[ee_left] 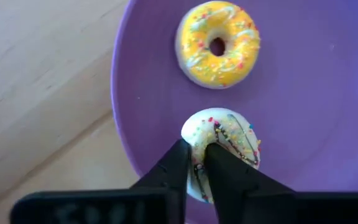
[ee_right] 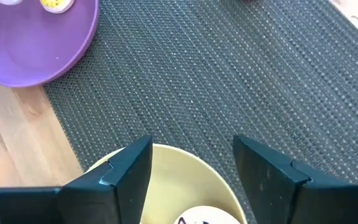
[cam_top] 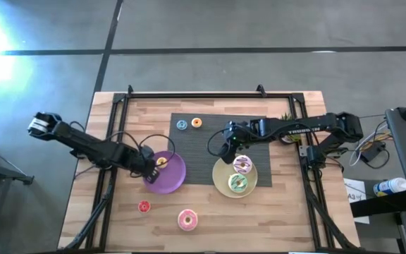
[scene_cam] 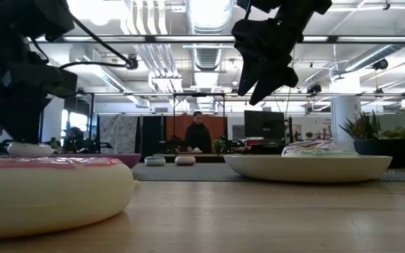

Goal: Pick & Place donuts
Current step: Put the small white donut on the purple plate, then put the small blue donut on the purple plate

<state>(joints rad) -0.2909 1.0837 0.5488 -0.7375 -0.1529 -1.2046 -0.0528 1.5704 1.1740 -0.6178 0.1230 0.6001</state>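
My left gripper (cam_top: pixel 149 169) is at the left edge of the purple plate (cam_top: pixel 175 180), shut on a tiny white donut with dark streaks and sprinkles (ee_left: pixel 229 134). A yellow donut (ee_left: pixel 217 43) lies flat on the same plate. My right gripper (cam_top: pixel 224 149) hangs open above the far left rim of the pale-yellow plate (cam_top: pixel 220 176), touching nothing. That plate holds a larger white dark-streaked donut (cam_top: pixel 242 165) and a green one (cam_top: pixel 238 184). Blue (cam_top: pixel 182 125) and orange (cam_top: pixel 197 123) donuts lie on the dark mat. Red (cam_top: pixel 144 206) and pink (cam_top: pixel 187 219) donuts lie on the wood. My left gripper (ee_left: pixel 197 149) pinches the tiny white donut by the part of its ring nearest the fingers (ee_left: pixel 197 171), between the two fingers. It comes from above, over the plate's left side. Whether the donut rests on the plate or hangs just over it, I cannot tell.
The dark mat (cam_top: pixel 210 141) lies under both plates' far parts. A black frame rail (cam_top: pixel 210 95) runs along the table's far edge and down both sides. In the low view the pink donut (scene_cam: pixel 48 190) fills the near left. A person stands far off in the room.
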